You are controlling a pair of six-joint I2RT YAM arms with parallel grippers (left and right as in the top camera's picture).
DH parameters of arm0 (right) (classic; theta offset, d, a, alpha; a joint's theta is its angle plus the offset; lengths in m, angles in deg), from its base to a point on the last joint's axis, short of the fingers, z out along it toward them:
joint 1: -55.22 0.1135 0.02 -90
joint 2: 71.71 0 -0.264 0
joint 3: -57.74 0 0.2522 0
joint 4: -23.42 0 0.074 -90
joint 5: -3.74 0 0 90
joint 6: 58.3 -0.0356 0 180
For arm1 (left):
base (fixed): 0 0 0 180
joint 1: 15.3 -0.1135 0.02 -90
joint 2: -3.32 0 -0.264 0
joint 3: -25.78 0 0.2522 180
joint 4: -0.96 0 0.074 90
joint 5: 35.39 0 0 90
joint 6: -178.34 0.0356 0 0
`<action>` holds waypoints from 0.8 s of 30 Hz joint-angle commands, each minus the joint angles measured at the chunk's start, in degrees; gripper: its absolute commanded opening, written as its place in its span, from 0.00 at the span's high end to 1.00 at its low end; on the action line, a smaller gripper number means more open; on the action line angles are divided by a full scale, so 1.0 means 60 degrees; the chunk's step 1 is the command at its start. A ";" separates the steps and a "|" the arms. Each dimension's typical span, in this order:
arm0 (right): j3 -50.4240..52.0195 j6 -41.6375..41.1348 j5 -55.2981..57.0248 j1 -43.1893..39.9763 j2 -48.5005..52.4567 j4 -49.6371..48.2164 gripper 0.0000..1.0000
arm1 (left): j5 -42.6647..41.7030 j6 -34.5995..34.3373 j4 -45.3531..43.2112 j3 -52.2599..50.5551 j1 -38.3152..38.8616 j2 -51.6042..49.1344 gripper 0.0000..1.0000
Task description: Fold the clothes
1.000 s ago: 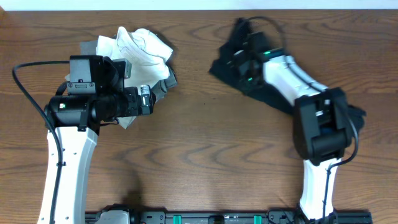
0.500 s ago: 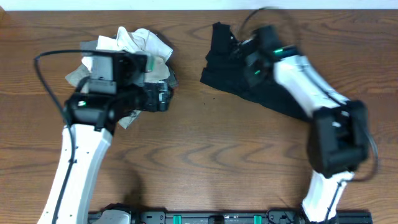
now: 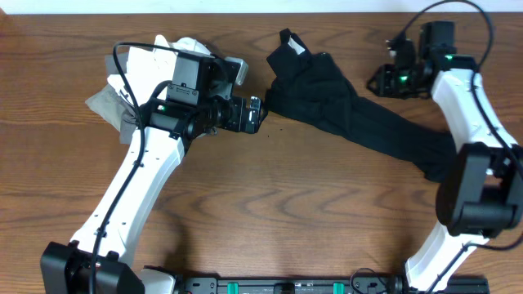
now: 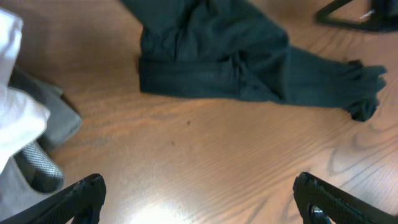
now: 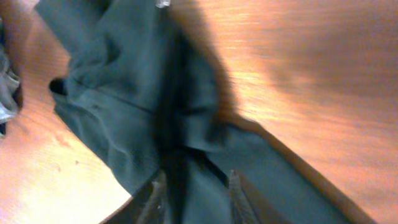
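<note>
The black T-shirt (image 3: pixel 343 106) lies crumpled and stretched in a band from the top middle to the right of the wooden table; it also shows in the left wrist view (image 4: pixel 217 62) and the right wrist view (image 5: pixel 124 93). My left gripper (image 3: pixel 255 114) is open and empty just left of the shirt's near corner, its fingers wide apart over bare wood (image 4: pixel 199 202). My right gripper (image 3: pixel 382 80) hovers at the shirt's upper right edge, fingers apart above the cloth (image 5: pixel 196 186), gripping nothing. A heap of white and grey garments (image 3: pixel 167 57) lies at the back left.
The white and grey heap lies under and behind my left arm, and its edge shows in the left wrist view (image 4: pixel 37 130). Bare wooden table (image 3: pixel 286 212) fills the front half. My right arm's lower link stands over the shirt's right end (image 3: pixel 478 188).
My left gripper swung right from the white heap to the shirt's left edge. My right gripper let go and moved right and back; the shirt now lies a little further left.
</note>
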 commanded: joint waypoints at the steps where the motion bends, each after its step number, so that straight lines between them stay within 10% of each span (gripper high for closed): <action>1: 0.0015 0.0619 -0.0867 0.0663 0.0594 -0.0372 0.60 | -0.0229 -0.0047 -0.0076 0.0211 0.0007 0.0102 0.03; 6: 0.0015 0.0452 -0.0863 0.1552 0.1534 -0.1304 0.60 | -0.0237 -0.0051 0.0426 0.0211 0.0011 0.0109 0.03; 11: 0.0015 0.1096 -0.0991 0.2040 0.1570 -0.0186 0.99 | -0.0233 -0.0044 0.0714 0.0211 0.0004 0.0109 0.03; 21: 0.0015 0.3861 0.0721 0.3275 0.0732 0.3402 0.99 | 0.0022 -0.0004 0.0419 0.0204 0.0018 -0.0229 0.03; 24: 0.0015 0.3049 0.1490 0.3384 0.0703 0.3177 0.66 | 0.0029 0.0117 0.0419 0.0200 0.0062 -0.0721 0.03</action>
